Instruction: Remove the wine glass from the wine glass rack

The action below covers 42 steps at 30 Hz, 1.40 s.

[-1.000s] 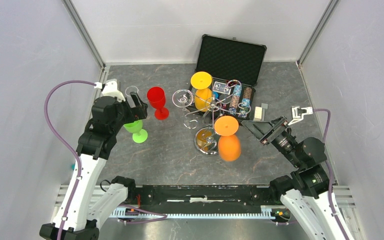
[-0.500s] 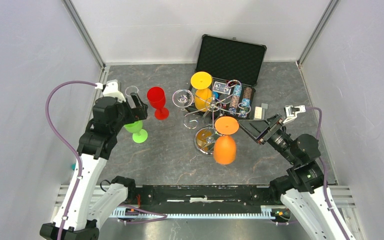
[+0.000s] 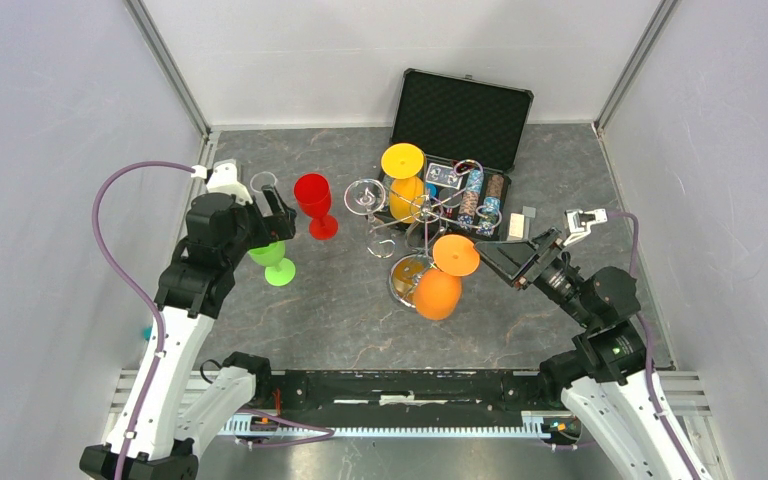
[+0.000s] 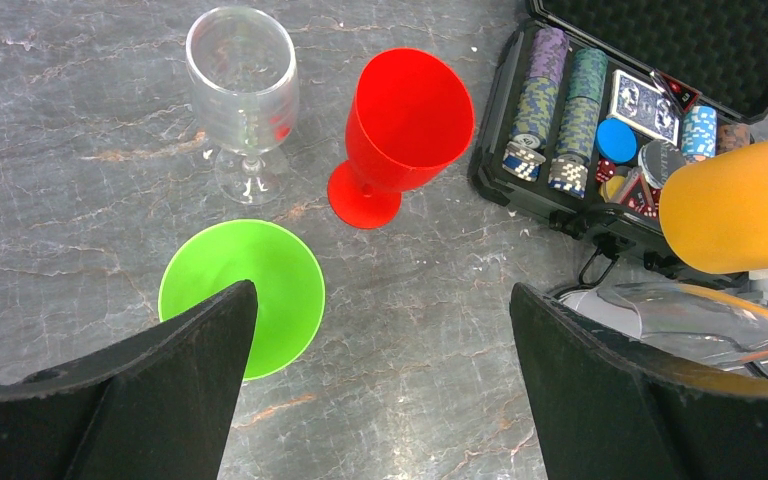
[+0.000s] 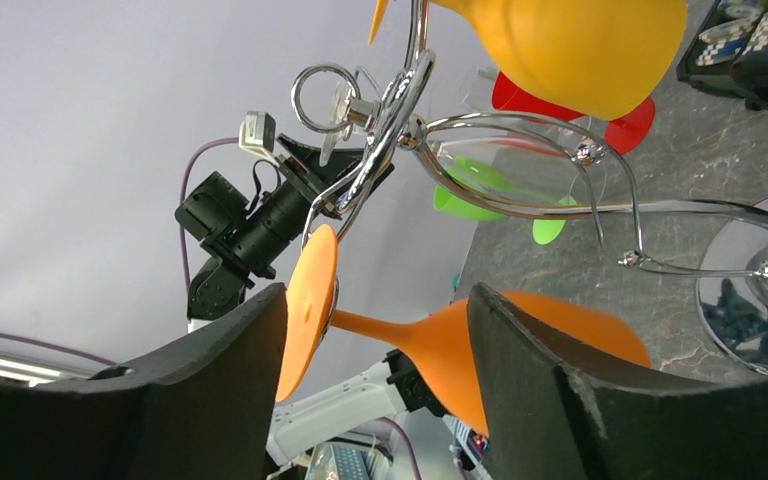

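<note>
Chrome wine glass rack (image 3: 407,272) stood upright mid-surface, orange wine glass (image 3: 438,293) hung upside down by its foot from the 5 o'clock arm, bowl tilted toward 7 o'clock

Left arm (image 3: 175,338) and right arm (image 3: 615,345): white lower links, black joint housings, a lilac cable (image 3: 138,166) looping along each. Each ends in 2 broad matte-black wedge fingers (image 4: 150,400).
</note>
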Tool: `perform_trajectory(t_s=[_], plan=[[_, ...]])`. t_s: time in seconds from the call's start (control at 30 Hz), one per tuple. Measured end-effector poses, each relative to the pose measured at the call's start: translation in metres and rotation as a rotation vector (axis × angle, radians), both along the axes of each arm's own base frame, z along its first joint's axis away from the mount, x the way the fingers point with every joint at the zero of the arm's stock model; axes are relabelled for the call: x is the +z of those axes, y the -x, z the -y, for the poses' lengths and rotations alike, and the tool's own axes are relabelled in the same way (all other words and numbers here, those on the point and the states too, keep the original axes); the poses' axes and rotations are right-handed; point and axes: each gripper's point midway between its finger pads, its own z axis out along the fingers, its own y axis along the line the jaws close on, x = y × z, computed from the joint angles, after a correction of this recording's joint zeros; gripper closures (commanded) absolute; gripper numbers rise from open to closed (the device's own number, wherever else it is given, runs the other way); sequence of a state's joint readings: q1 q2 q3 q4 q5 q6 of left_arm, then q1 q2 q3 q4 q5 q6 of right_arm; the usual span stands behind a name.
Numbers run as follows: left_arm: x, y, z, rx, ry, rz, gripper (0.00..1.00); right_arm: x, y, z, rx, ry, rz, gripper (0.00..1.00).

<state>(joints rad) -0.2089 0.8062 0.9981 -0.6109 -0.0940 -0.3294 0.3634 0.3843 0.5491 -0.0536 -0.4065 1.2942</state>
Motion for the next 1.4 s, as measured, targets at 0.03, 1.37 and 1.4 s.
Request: perform_trajectory(t_s=[0.03,1.37,1.4], plan=[[0.000,0.000,0.000,0.000,0.000,-0.001,0.00,-0.001,0.000,-0.001,0.006,0.002,-0.004,0.35],[-0.013,-0.006,0.002,-0.003,-0.009,-0.047,0.00,0.019,0.011,-0.021,0.182,-0.080,0.064,0.65],[-0.013,-0.006,0.002,-0.003,-0.009,-0.048,0.00,0.018,0.012,-0.022,0.187,-0.080,0.058,0.65]])
